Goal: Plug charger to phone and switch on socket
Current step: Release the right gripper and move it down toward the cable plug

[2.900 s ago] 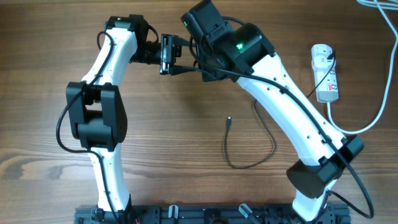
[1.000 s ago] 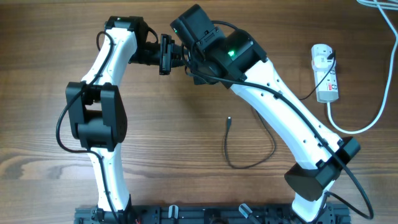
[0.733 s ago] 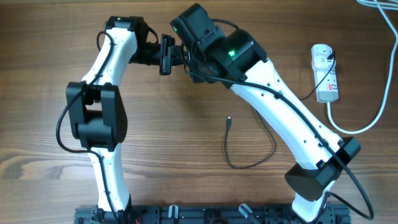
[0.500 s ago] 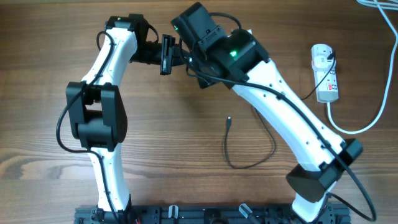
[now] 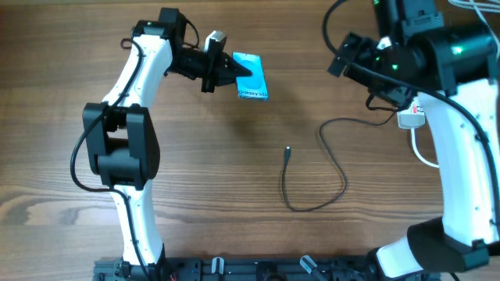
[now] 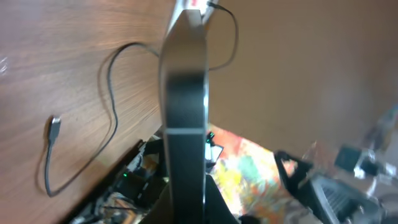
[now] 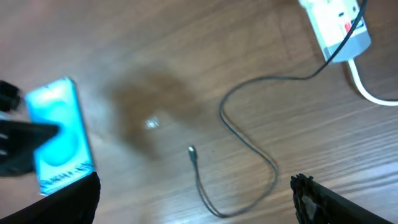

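Note:
The phone [image 5: 251, 76] shows its turquoise screen at the table's far left-centre, with my left gripper [image 5: 225, 70] shut on its left edge. In the left wrist view the phone [image 6: 183, 106] is a dark slab seen edge-on between my fingers [image 6: 211, 202]. My right gripper [image 5: 349, 57] hangs open at the far right, holding nothing; its fingertips [image 7: 318, 199] frame the bottom of the right wrist view. The charger [image 5: 337, 168] loops across mid-table, its connector tip [image 5: 287, 152] lying loose on the wood. The socket [image 5: 412, 117] is mostly hidden under my right arm, while the right wrist view shows part of the socket [image 7: 336, 22].
A pale thick cable [image 5: 428, 161] runs from the socket toward the table's right edge. Both arm bases stand at the near edge. Bare wood [image 5: 234, 172] lies between the phone and the connector tip [image 7: 193, 151].
My right gripper opened, left the phone and swung away to the far right near the socket. The phone stays in my left gripper, its screen now uncovered.

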Controlling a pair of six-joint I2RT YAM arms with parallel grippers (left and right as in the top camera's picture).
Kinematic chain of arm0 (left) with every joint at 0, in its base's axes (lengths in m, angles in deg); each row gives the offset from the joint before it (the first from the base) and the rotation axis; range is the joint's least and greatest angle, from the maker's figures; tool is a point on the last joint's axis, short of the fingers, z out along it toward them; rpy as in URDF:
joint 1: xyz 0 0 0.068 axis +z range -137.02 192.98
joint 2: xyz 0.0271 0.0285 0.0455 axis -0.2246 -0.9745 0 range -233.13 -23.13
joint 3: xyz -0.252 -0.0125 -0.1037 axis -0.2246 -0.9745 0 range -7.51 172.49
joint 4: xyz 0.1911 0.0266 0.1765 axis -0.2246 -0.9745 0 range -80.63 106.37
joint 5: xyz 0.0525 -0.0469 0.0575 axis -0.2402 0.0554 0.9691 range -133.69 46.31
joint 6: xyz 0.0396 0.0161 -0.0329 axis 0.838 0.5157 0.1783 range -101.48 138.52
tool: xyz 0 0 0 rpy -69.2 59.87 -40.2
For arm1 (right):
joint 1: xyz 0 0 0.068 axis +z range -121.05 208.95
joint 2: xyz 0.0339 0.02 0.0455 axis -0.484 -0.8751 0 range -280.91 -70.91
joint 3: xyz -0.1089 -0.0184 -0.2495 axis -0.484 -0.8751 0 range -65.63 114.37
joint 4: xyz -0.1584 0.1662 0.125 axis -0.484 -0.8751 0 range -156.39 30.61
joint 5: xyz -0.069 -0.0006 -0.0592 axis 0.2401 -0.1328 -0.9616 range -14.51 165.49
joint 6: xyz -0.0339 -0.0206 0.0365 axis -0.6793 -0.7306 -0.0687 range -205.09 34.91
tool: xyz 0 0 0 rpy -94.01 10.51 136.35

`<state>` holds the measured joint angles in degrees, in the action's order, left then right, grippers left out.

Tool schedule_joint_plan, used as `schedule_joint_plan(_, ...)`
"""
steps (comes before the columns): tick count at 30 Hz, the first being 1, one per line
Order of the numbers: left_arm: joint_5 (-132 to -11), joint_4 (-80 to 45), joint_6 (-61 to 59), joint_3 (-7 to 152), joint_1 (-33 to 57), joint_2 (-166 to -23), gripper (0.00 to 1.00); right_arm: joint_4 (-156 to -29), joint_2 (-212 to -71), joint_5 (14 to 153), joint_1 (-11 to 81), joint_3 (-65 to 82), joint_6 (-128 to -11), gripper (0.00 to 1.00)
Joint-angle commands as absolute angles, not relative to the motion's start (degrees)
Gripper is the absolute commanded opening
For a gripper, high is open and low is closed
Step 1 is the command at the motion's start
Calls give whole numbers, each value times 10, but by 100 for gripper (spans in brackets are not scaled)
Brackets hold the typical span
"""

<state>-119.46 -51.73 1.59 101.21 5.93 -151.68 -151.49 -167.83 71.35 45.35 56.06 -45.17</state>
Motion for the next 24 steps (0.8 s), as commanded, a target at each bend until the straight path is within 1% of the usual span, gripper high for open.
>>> schedule_joint_plan(1,-1198,-528,128,1021,70,-1453,4,-1509,-1686,726,453,501,-489,100)
schedule_joint_plan(5,-1049,-540,128,1021,98,-1348,4,-1450,-1686,736,455,382,-489,100)
schedule_joint_plan(8,-876,-576,128,1021,106,-1298,4,-1381,-1686,796,455,278,-491,100)
schedule_joint_plan(10,-757,-596,127,1021,106,-1293,4,-1306,-1686,855,460,200,-490,100)
schedule_joint_plan(12,-685,-607,99,1017,106,-1294,4,-1233,-1686,887,483,133,-491,100)
schedule_joint_plan(13,-653,-612,84,1014,106,-1294,4,-1197,-1688,887,506,103,-495,100)
schedule_joint_plan(14,-617,-617,73,1006,106,-1294,4,-1171,-1700,884,552,90,-506,99)
schedule_joint_plan(16,-616,-617,73,995,106,-1294,4,-1168,-1720,870,584,90,-503,93)
schedule_joint_plan(17,-616,-617,73,991,106,-1294,4,-1170,-1738,865,593,90,-501,93)
schedule_joint_plan(18,-616,-617,73,988,106,-1294,4,-1172,-1755,861,594,90,-494,90)
schedule_joint_plan(20,-616,-617,74,985,106,-1295,4,-1168,-1792,859,593,90,-484,80)
schedule_joint_plan(21,-616,-617,74,985,106,-1295,4,-1161,-1807,859,593,90,-476,78)
schedule_joint_plan(22,-616,-617,74,985,106,-1295,4,-1155,-1817,859,593,90,-475,74)
schedule_joint_plan(23,-616,-617,74,985,106,-1295,4,-1151,-1824,856,593,90,-473,73)
schedule_joint_plan(24,-616,-618,74,985,106,-1295,4,-1147,-1830,848,593,90,-472,69)
